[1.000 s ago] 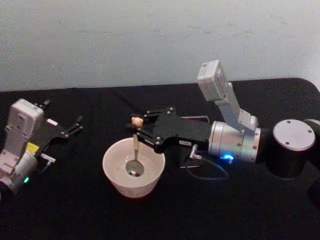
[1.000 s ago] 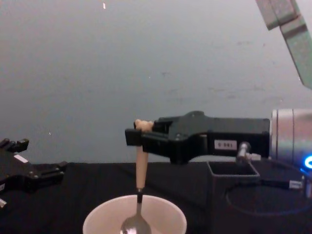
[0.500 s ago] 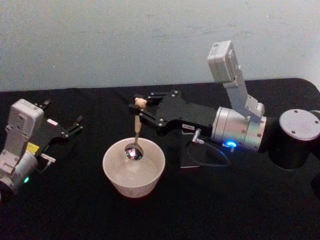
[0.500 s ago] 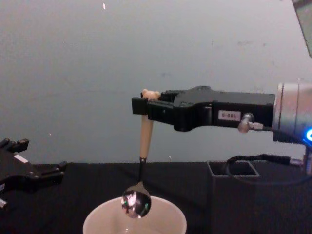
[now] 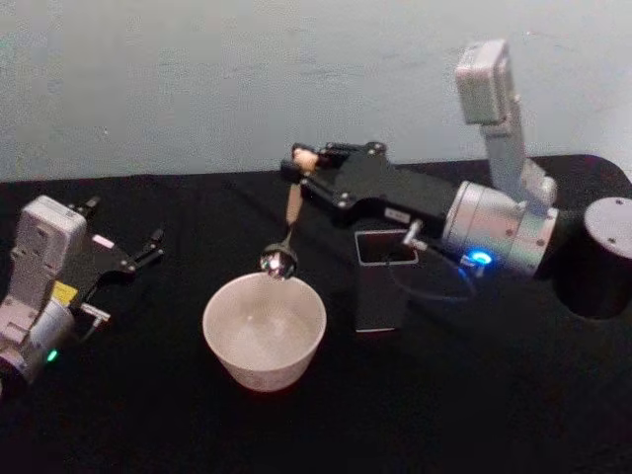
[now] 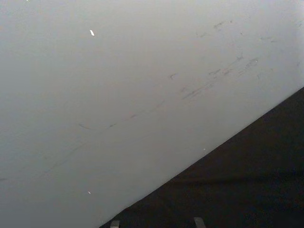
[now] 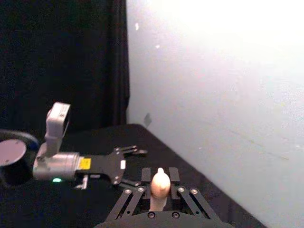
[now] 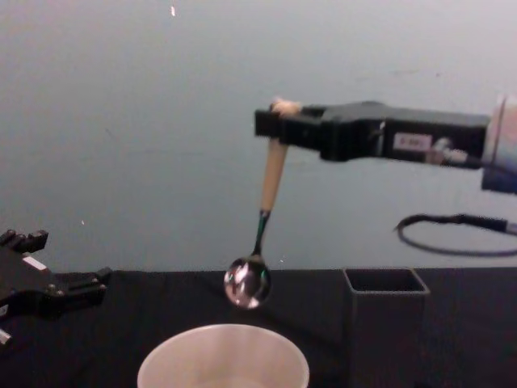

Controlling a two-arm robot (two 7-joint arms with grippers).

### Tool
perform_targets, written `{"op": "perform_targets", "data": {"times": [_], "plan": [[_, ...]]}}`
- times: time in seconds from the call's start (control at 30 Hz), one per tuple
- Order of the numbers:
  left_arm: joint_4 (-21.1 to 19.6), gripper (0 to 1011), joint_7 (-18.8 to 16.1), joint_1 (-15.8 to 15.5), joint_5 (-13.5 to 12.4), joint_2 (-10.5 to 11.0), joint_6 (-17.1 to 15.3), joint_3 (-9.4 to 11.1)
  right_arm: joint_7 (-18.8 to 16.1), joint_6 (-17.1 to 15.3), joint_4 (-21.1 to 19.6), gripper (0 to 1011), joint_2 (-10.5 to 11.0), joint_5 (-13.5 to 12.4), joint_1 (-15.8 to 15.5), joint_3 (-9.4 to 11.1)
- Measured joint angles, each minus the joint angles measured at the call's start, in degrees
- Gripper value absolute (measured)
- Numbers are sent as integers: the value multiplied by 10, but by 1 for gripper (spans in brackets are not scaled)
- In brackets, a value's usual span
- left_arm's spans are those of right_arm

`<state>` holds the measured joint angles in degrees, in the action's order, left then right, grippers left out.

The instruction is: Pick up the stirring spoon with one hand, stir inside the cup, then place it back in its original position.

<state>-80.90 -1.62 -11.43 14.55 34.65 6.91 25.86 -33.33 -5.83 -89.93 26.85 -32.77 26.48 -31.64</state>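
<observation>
**Grip.** My right gripper sits in the upper middle of the head view. It is clamped on the very top of the stirring spoon, just under the bear head. My left gripper is parked at the left edge with its fingers spread, holding nothing, well apart from the work.

**Position of item.** In the chest view the spoon hangs tilted, with its bowl down and to the left of the handle. The bowl is above the rim of the cup and not touching it.

**Handling, my judgement.**
- The spoon looks light and stiff, with a smooth, slim handle.
- Held at 1 high point, it can swing or twist between my pads, and the tilt suggests it already hangs by its own weight.
- The bear head should act as a stop against slipping down.
- A hold lower on the beige handle would steady it more, but it would bring my fingers closer to any rim.

**Surroundings.**
- The dark grey holder stands just right of the cup at frame centre, with its mouth open upward.
- That mouth is narrow and thin-walled, so a swinging bowl could clip an edge or tip it.
- A cable loop from my wrist hangs close over the holder's right side.
- The cup is close enough to be nudged on the way across.
</observation>
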Motion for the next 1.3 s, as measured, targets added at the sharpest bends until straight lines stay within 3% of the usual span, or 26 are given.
{"op": "perform_targets", "data": {"times": [0.37,0.93,1.3], "plan": [[0,1001,0,0,0,0,0,0,18,-11,-7,216,13,-39,-5,33],[0,1001,0,0,0,0,0,0,15,-1,-7,216,48,-67,-25,54],[0,1001,0,0,0,0,0,0,13,5,-16,216,66,-99,-38,76]]}}
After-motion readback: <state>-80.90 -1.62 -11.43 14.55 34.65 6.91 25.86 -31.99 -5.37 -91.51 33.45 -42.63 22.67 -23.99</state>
